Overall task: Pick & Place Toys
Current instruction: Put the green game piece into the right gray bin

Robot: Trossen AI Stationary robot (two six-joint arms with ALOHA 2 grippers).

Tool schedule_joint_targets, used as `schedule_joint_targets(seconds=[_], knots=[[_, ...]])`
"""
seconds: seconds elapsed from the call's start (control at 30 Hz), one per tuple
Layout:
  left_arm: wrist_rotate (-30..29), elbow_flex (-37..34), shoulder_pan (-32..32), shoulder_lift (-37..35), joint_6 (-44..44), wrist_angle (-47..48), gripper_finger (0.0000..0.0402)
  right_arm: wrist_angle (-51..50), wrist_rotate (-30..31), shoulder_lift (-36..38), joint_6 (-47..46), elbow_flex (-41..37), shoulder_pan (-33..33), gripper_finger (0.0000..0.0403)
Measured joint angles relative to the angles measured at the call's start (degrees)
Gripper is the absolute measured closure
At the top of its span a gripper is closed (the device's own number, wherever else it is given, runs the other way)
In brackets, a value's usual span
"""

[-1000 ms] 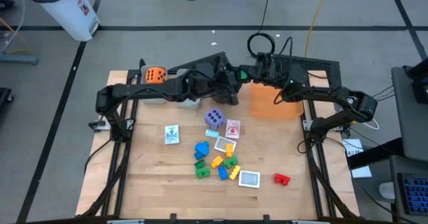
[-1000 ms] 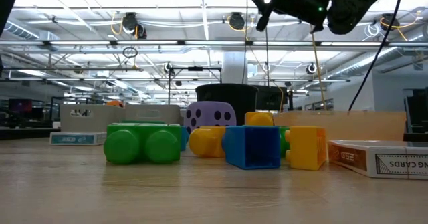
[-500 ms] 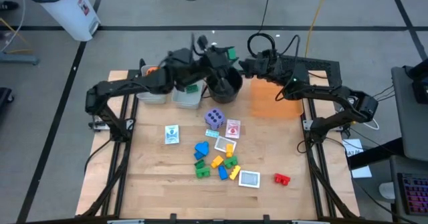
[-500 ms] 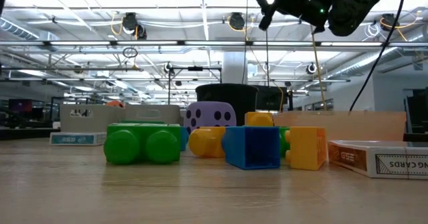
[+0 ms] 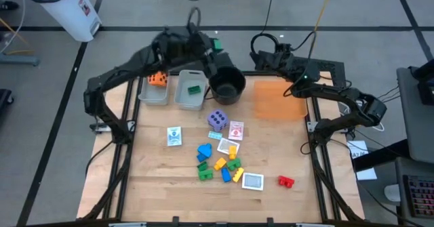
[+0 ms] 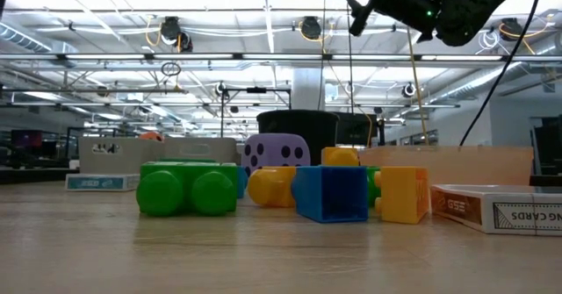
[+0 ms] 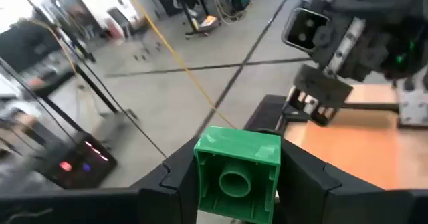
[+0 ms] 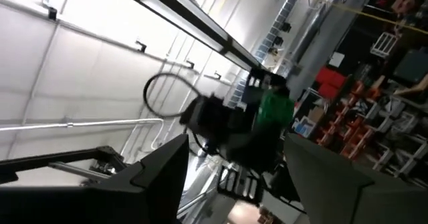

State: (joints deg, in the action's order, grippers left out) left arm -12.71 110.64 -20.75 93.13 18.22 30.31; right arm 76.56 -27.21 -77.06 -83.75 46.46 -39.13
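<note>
My left gripper point(image 5: 215, 45) is raised over the table's far edge, just beyond the round black pot point(image 5: 227, 85), and is shut on a green block point(image 7: 237, 170). The right wrist view also shows that block point(image 8: 274, 110). My right gripper point(image 5: 266, 59) is open and empty, high over the far right, facing the left gripper. On the table lie a purple die point(image 5: 217, 120), several picture cards point(image 5: 174, 135), a cluster of coloured blocks point(image 5: 220, 162) and a red block point(image 5: 285, 181). An orange die point(image 5: 157, 78) and another green block point(image 5: 194, 89) lie in the grey bins. My left gripper pinches the green block by two opposite sides point(image 7: 204, 184) between its two fingers. The block's hollow underside faces the wrist camera. The block is lifted clear, high above the table and the pot.
Two grey bins point(image 5: 152, 95) stand side by side at the far left, next to the pot. An orange mat point(image 5: 278, 99) lies at the far right. In the low view the blocks point(image 6: 189, 189) and a card box point(image 6: 496, 208) stand in front.
My left gripper has gone up and toward the table's far edge with the green block, from high beside the pot to a little higher beyond it. The bins it covered now show. My right gripper has drawn back a little toward the far right.
</note>
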Motion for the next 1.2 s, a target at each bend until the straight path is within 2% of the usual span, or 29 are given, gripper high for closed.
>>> schedule_joint_targets(seconds=[0.13, 0.27, 0.4, 0.53, 0.8, 0.97, 1.2], knots=[[8.32, 1.58, -5.57, -1.82, -7.26, 5.79, 0.0248, -0.26, -0.10, 0.00, 1.10, 0.00, 0.09, 0.0161], [16.29, -0.45, -10.04, -1.32, -13.11, 10.20, 0.0242, -0.76, 0.00, 0.00, 2.27, 0.00, 0.52, 0.0164], [22.90, -5.64, -12.82, -1.60, -15.61, 9.23, 0.0250, -1.63, -0.05, 0.00, 4.09, 0.00, 1.18, 0.0169], [25.99, -13.12, -13.40, -1.25, -17.97, 7.48, 0.0250, -2.09, 0.10, -0.02, 4.12, 0.00, 2.34, 0.0174], [29.01, -27.48, -12.29, -2.30, -22.63, 1.66, 0.0248, -5.43, -0.11, -0.02, 5.28, 0.00, 4.27, 0.0177], [29.26, -36.39, -11.74, -6.86, -25.91, -3.99, 0.0249, -9.49, -2.80, -0.02, 6.91, 0.00, 4.39, 0.0177], [23.33, -47.51, -12.58, -16.60, -29.29, -7.63, 0.0247, -13.03, -3.09, -0.02, 7.90, 0.00, 4.39, 0.0181]])
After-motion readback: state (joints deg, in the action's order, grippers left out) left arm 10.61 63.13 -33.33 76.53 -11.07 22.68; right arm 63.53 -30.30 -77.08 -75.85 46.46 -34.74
